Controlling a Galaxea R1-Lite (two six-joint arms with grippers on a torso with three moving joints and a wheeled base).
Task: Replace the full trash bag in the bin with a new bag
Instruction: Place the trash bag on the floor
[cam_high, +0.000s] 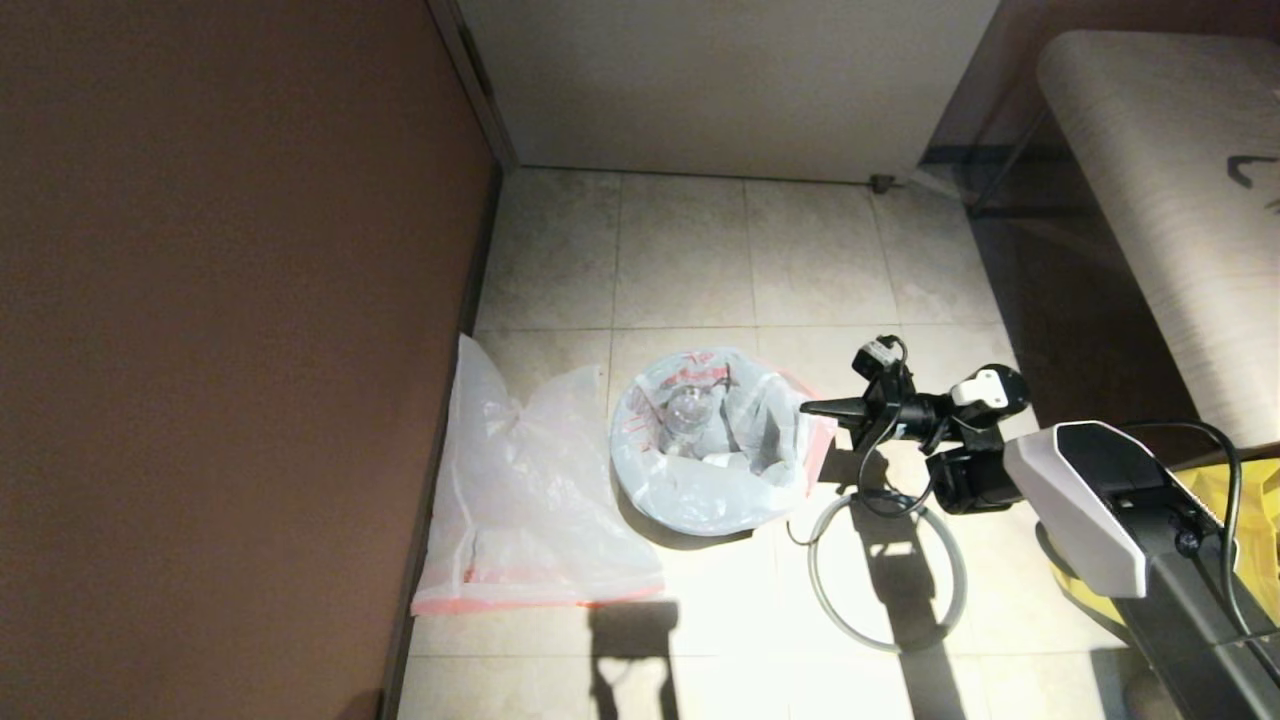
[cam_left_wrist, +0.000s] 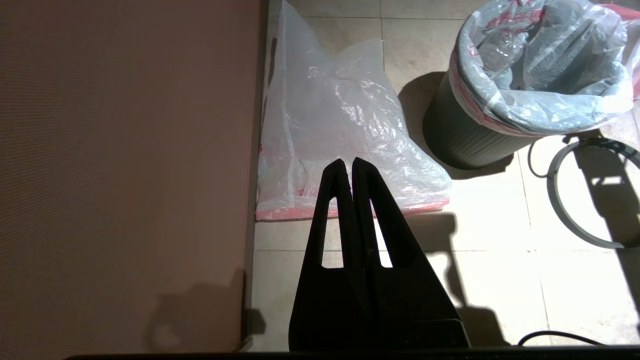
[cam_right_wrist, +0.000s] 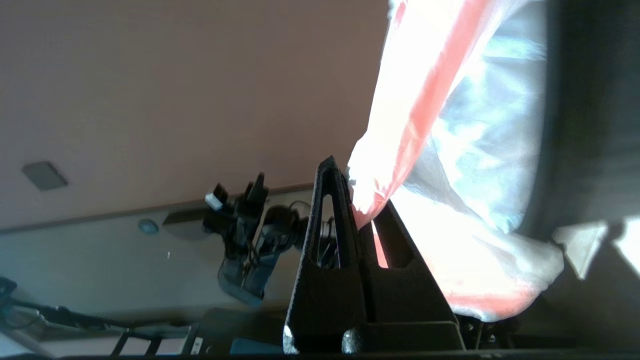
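on the tiled floor (cam_high: 690, 260), away from the brown wall (cam_high: 220, 300), the bin (cam_left_wrist: 465, 140) stands with the full trash bag (cam_high: 710, 440) still lining it, the bag's mouth folded out over the rim and a clear bottle (cam_high: 688, 408) showing inside; the right gripper (cam_high: 812, 407) reaches in from 3 o'clock of the bin, its tips right at the bag's red-pink edge on that side; in the right wrist view the fingers (cam_right_wrist: 332, 200) are closed on a pinch of that red-banded film, so it is holding the bag's rim; the grey hoop (cam_high: 885, 575) lies flat on the tiles at about 5 o'clock of the bin, apart from it, beneath the right arm; the new bag (cam_high: 520, 490) lies crumpled on the floor at 9 o'clock of the bin, just beside it and against the wall, its pink band toward the near side; the left gripper (cam_left_wrist: 348, 165) hangs above the new bag's near edge, not touching it, its fingers pressed together with nothing between them; a yellow bag (cam_high: 1235, 500) shows at 3 o'clock, behind the right arm.
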